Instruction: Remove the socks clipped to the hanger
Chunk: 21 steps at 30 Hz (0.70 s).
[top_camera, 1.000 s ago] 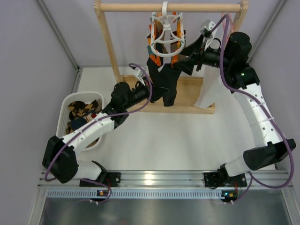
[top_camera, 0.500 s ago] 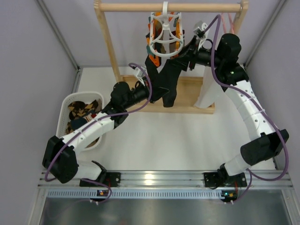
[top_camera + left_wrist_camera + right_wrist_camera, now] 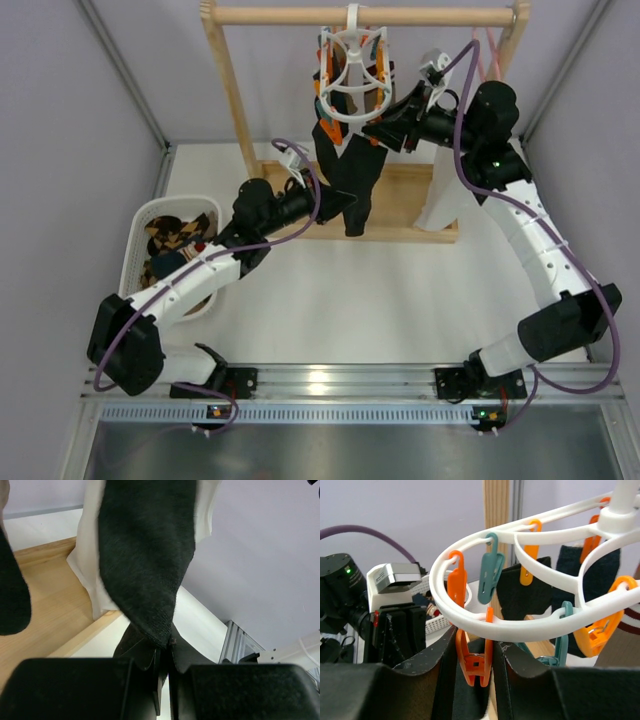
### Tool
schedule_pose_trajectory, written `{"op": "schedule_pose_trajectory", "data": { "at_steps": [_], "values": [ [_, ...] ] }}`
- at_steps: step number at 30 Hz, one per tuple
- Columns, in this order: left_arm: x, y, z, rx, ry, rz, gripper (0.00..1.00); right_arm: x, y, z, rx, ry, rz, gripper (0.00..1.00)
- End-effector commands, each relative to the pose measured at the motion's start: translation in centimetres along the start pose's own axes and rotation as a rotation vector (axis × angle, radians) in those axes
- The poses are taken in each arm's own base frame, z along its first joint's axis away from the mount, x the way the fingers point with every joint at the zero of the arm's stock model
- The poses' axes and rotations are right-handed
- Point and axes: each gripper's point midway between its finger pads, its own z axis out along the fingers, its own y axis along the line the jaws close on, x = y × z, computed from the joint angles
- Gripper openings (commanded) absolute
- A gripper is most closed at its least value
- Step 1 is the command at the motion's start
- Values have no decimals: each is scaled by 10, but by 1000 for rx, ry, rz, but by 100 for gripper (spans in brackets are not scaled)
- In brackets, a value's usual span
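- Sock position: the dark navy fabric sock (image 3: 145,555) hangs with its long axis vertical below the white plastic ring hanger (image 3: 520,626), and the left gripper (image 3: 162,652) is clenched on its middle.
- Right gripper (image 3: 475,650) is nearer the ring — its jaws pinch an orange plastic clothespin (image 3: 474,667) from both sides.

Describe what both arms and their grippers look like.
The left arm and right arm both have smooth white links between bulky black joints, with a purple cable looping along each. The left gripper and right gripper have blocky matte black fingers. The right one's edges look scuffed and speckled.
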Motion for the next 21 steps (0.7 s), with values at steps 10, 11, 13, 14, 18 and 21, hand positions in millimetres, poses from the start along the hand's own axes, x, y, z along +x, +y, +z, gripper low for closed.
{"op": "schedule_pose_trajectory", "data": {
  "at_steps": [10,11,13,14,18,21],
  "values": [
    [-15,-3,-43,-79,-71,59,8,-27,23,-15,0,-69,-73,47],
    [-27,1,-51,-146,-119,71,9,-19,25,-16,-7,-60,-64,51],
    [-23,20,-65,-282,-100,59,10,-23,33,-23,-3,-76,-80,69],
    [-29,22,-74,-329,-118,64,10,-16,33,-25,6,-68,-70,75],
    [-32,61,-115,-642,-137,47,15,-15,49,-43,35,-74,-70,100],
    [-28,67,-138,-743,-107,48,15,-7,62,-59,62,-76,-73,99]
  ]
}}
